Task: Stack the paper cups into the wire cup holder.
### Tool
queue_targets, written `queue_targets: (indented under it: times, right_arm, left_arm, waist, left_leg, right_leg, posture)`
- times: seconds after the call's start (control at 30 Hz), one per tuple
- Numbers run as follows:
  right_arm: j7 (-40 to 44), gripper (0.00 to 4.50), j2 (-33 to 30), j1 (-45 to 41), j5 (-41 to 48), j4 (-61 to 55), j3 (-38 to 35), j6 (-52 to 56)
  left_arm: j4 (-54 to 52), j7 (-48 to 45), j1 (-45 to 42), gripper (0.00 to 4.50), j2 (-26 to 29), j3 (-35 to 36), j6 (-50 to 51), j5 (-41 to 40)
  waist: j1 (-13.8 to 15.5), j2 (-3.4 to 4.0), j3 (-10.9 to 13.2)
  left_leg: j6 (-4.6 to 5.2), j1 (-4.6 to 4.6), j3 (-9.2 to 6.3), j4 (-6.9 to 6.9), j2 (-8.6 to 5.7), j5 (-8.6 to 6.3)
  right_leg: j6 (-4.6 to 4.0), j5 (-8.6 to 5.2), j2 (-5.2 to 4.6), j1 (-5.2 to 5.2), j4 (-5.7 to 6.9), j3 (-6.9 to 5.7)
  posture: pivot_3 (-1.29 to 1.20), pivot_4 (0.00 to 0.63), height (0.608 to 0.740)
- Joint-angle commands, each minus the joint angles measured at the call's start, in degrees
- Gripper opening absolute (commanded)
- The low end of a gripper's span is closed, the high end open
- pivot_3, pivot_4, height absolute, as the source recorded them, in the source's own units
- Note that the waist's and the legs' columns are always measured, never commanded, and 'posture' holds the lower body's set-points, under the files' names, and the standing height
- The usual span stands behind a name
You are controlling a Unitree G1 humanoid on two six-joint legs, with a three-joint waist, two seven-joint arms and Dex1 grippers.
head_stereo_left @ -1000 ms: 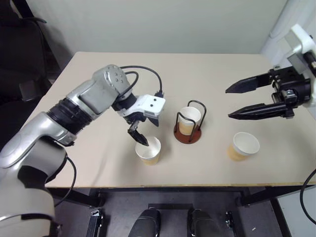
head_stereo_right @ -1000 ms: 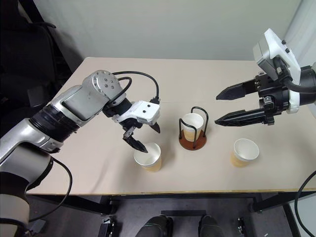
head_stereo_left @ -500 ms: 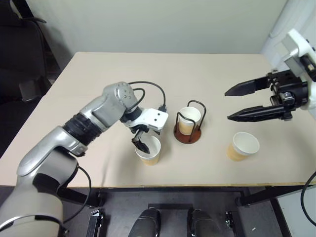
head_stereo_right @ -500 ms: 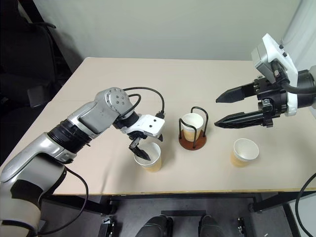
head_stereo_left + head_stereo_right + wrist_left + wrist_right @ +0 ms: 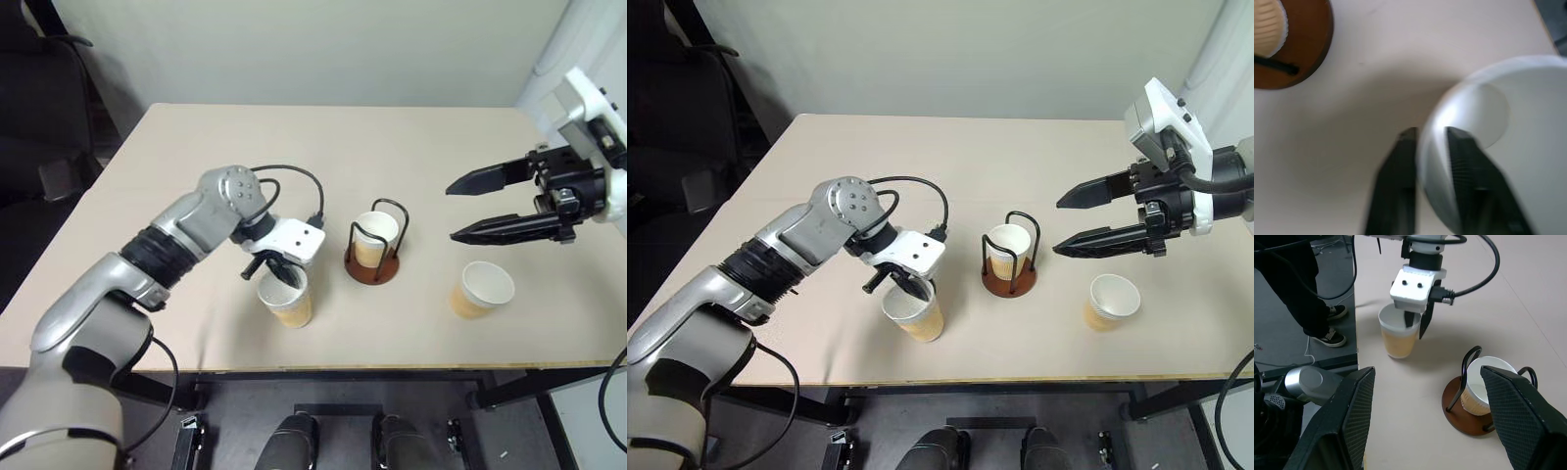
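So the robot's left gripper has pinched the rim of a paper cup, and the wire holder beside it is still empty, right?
Not quite: the wire holder already has one cup in it, as the left eye view shows. The left gripper does pinch a cup's rim.

- left gripper (image 5: 277, 273): pinched on rim of paper cup (image 5: 284, 298)
- wire cup holder (image 5: 373, 253): one cup inside
- third cup (image 5: 482, 289): standing apart
- right gripper (image 5: 458, 210): spread, raised
- table (image 5: 392, 147): beige
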Motion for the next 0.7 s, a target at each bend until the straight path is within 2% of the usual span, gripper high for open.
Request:
queue_targets:
  times: [0.03,0.27,0.7]
  right_arm:
    - [0.1,3.49,-0.8,-0.6,0.4,-0.6,-2.1,-1.5]
    - [0.8,3.49,0.1,-2.0,-0.9,1.3,-0.6,-4.3]
    - [1.0,3.49,3.9,-9.6,-4.2,6.9,1.0,-8.2]
  left_arm:
    - [-0.3,-1.8,-0.4,0.04,1.1,0.7,-3.6,-0.4]
    - [-0.3,-1.8,-0.4,0.04,2.6,-0.1,-5.8,-3.8]
    - [2.4,-1.8,-1.7,0.04,3.5,-0.6,-7.8,-3.5]
  waist:
    - [0.1,0.00,0.0]
    - [0.0,0.00,0.0]
    - [-0.1,0.00,0.0]
  left_leg:
    - [0.00,-0.01,0.00,0.00,-0.01,0.00]
    - [0.00,0.00,0.00,0.00,0.00,0.00]
    - [0.00,0.00,0.00,-0.01,0.01,0.00]
  right_leg:
    - [0.00,0.00,-0.01,0.00,-0.01,0.00]
    - [-0.02,0.01,0.00,-0.01,0.02,0.00]
    - [-0.06,0.03,0.00,-0.04,0.01,-0.01]
  posture:
    - [0.00,0.150,0.740]
    - [0.00,0.150,0.740]
    - [0.00,0.150,0.740]
